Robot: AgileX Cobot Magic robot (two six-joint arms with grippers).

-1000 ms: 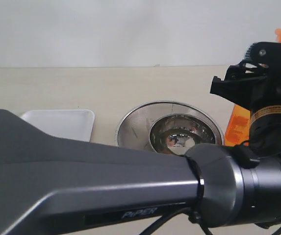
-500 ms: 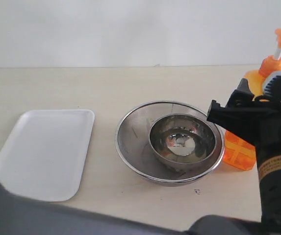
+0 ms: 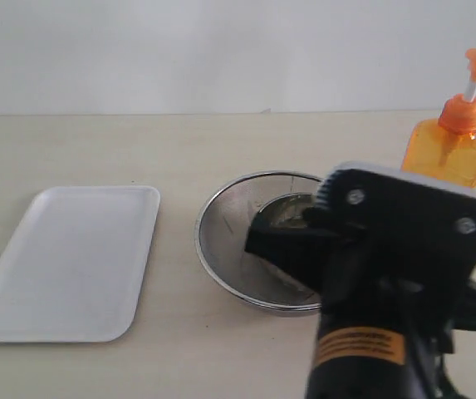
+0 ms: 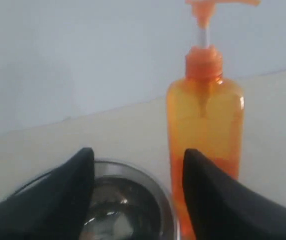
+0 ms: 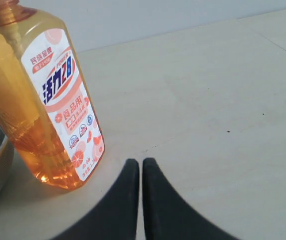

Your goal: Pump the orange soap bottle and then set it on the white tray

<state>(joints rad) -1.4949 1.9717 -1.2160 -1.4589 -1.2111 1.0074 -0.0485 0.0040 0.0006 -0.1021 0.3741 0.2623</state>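
On the tabletop [image 3: 179, 141], the orange soap bottle [image 3: 448, 150] is stood beside the strainer [image 3: 221, 237], wherein 1 bowl [image 3: 283, 209] is nested, apart from the white tray [image 3: 71, 262]. The left pincer [image 4: 138, 155] is spread empty; the right pincer [image 5: 141, 163] is closed.

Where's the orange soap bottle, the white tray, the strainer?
orange soap bottle [image 3: 447, 150], exterior view, orange body.
white tray [image 3: 71, 258], exterior view, bare middle.
strainer [image 3: 221, 231], exterior view, mesh wall.

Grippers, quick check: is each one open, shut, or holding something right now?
Left gripper: open, nothing between its jaws; the soap bottle stands beyond them.
Right gripper: shut, holding nothing.
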